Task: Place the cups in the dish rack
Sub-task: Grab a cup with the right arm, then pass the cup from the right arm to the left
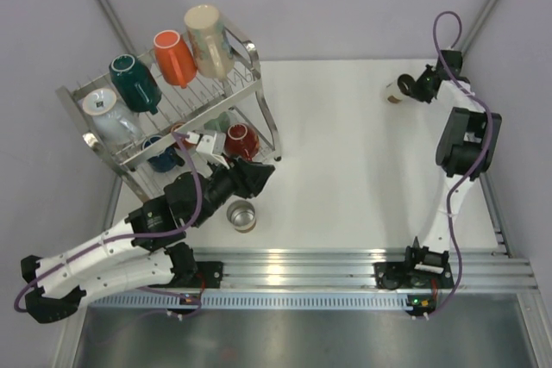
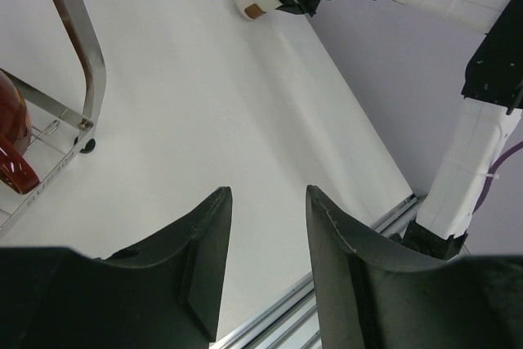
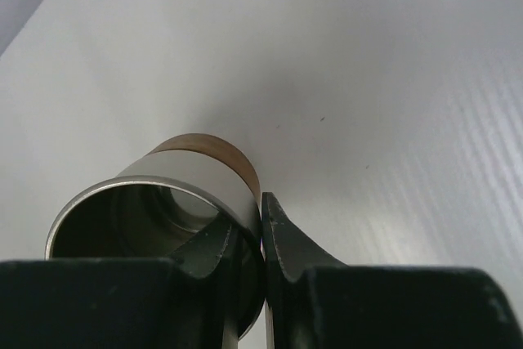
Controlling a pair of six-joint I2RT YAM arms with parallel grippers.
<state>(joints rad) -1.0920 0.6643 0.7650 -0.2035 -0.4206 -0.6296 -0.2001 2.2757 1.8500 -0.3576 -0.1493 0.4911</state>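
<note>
The dish rack [image 1: 250, 84] stands at the back left. Its upper tier holds a tall beige cup [image 1: 205, 36], an orange cup [image 1: 175, 58], a dark teal cup [image 1: 134, 84] and a pale cup [image 1: 108, 114]. A navy cup [image 1: 164, 157] and a red cup [image 1: 241, 140] sit on the lower tier. A silver metal cup [image 1: 241, 215] stands on the table. My left gripper [image 1: 257, 174] is open and empty beside the red cup [image 2: 12, 145]. My right gripper [image 1: 407, 89] is shut on the rim of a small white-and-brown cup [image 1: 394, 92] at the back right, one finger inside it [image 3: 188, 185].
The rack's tubular frame leg [image 2: 82, 55] stands just beyond my left gripper [image 2: 270, 194]. A metal rail [image 1: 345, 269] runs along the near table edge. The table's right edge [image 1: 492, 204] is close to the right arm. My right gripper [image 3: 249, 214] is low over the table.
</note>
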